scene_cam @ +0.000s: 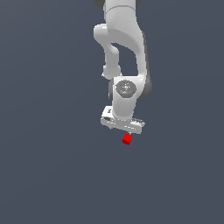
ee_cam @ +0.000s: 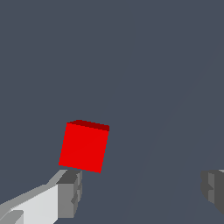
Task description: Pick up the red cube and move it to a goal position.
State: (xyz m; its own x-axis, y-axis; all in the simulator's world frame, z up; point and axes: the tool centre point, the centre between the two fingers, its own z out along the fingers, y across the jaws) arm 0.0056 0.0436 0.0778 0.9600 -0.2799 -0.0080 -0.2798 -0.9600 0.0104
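1. Jaws are standing wide apart: in the wrist view we are seeing one grey finger pad (ee_cam: 70,192) at the lower left of the frame and the other at the lower right edge, with bare floor between them and nothing clamped.
2. We are finding the red cube (ee_cam: 84,147) just past the lower-left pad in the wrist view, off to one side of the gap rather than centred in it. It looks close to that pad, but we cannot tell whether the two are touching.
3. In the exterior view the gripper (scene_cam: 124,129) is hanging below the white arm (scene_cam: 124,48) near the middle of the frame, pointing downward, and the red cube (scene_cam: 127,139) is showing just beneath its lower edge.
4. We are judging the spread jaws as preparation for straddling the cube; the grasp is not yet made.
5. We are thinking the hand needs shifting sideways toward the cube before closing, since a descent from here risks one finger landing on it.
6. No goal marker is showing in either view.
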